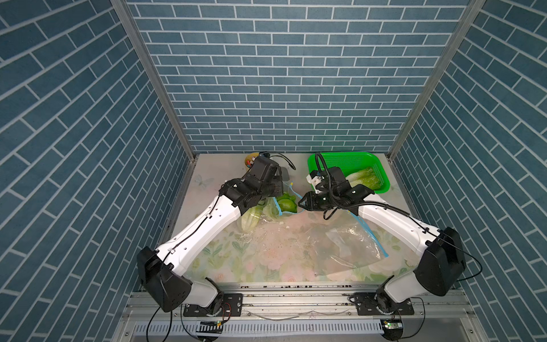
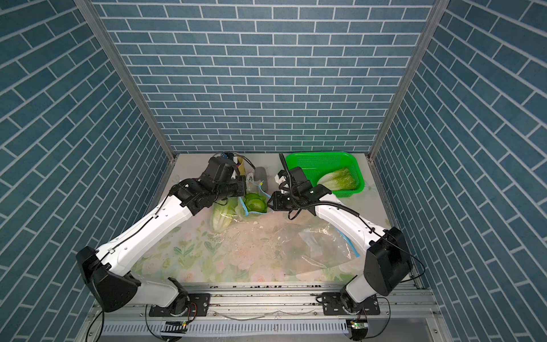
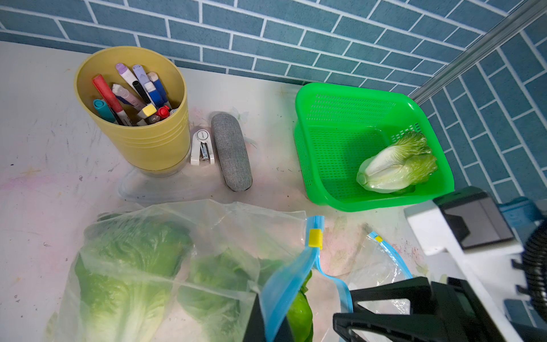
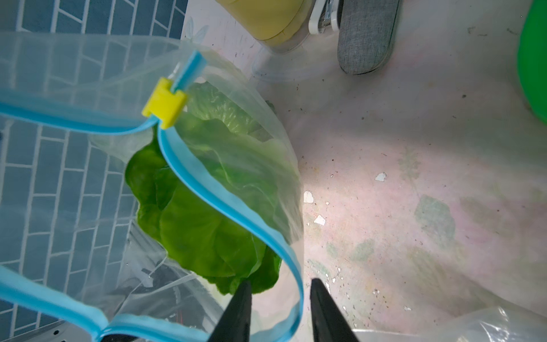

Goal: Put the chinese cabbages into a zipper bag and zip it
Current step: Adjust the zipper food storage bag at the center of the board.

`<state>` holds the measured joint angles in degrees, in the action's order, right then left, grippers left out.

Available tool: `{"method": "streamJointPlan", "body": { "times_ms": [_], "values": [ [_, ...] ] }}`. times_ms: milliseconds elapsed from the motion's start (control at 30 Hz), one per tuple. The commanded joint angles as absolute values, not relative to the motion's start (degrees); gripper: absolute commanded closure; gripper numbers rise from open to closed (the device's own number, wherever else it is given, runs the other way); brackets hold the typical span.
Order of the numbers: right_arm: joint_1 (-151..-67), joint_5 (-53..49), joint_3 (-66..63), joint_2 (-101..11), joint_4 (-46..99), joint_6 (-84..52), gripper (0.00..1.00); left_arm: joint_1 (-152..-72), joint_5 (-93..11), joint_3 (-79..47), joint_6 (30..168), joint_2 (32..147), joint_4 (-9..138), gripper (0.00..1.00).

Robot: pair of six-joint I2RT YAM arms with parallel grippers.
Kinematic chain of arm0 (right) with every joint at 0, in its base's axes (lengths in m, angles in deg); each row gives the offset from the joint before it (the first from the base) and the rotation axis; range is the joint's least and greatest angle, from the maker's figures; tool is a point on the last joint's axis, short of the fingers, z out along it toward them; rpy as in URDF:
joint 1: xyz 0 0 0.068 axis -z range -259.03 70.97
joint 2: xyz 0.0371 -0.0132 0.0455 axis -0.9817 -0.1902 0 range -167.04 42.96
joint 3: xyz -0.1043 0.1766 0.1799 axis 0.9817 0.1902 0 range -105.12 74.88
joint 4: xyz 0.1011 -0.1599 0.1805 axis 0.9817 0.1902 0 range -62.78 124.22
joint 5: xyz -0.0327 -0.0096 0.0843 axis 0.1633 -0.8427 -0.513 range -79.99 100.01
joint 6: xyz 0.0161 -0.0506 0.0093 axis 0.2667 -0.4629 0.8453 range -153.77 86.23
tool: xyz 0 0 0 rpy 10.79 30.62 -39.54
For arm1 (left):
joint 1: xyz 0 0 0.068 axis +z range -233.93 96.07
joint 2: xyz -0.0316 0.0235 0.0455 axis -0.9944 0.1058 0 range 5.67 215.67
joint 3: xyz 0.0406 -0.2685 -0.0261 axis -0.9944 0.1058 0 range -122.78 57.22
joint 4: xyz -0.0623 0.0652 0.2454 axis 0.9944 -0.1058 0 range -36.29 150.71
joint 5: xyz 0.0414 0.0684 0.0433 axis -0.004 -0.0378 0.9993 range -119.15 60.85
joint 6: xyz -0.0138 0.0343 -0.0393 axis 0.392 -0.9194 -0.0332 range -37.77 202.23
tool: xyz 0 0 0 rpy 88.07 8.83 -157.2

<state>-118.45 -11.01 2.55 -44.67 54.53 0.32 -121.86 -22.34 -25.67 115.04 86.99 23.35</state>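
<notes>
– On the table (image 1: 266, 260), where are the chinese cabbages (image 3: 124, 275)?
– Two lie inside the zipper bag (image 3: 207, 225), and their leaves reach its open mouth. The third cabbage (image 3: 396, 165) sits in the green basket (image 3: 307, 148), well apart.
– And the grippers?
– The left gripper (image 3: 270, 325) is clamped on the bag's blue rim. The right gripper (image 4: 281, 281) has its jaws apart, straddling the opposite rim. The yellow slider (image 4: 164, 103) sits at the zip's far end.
</notes>
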Motion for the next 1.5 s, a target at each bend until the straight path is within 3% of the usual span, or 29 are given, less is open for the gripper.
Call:
{"method": "streamJointPlan", "body": {
  "times_ms": [0, 133, 333, 633, 867, 1267, 1467],
  "values": [
    [-118.4, -12.2, 2.9, -45.7, 52.2, 2.2, 0.73, -122.2, -21.6, -25.2, 115.4, 85.6, 24.4, 1.0],
    [-118.4, -12.3, 2.9, -45.0, 51.3, 1.8, 0.87, -122.1, -21.6, -25.2, 115.3, 85.5, 24.3, 1.0],
    [-118.5, -11.0, -0.4, -44.2, 52.5, -1.0, 1.0, -122.1, -21.8, -26.7, 114.5, 85.7, 23.8, 1.0],
    [-118.6, -12.8, -15.9, -43.1, 55.2, -6.2, 1.0, -121.4, -18.9, -32.2, 112.7, 83.2, 20.2, 1.0],
    [-118.6, -11.5, -29.2, -49.7, 63.8, -12.8, 1.0, -121.2, -20.8, -27.7, 120.0, 79.5, 27.4, 1.0],
    [-119.4, -11.8, -33.6, -58.6, 66.0, -16.9, 1.0, -121.1, -19.4, -18.5, 127.6, 81.3, 31.6, 1.0],
    [-120.8, -7.9, -31.4, -54.3, 66.0, -17.2, 0.74, -121.1, -16.9, -17.7, 127.8, 81.0, 32.1, 1.0]
  ]
}}
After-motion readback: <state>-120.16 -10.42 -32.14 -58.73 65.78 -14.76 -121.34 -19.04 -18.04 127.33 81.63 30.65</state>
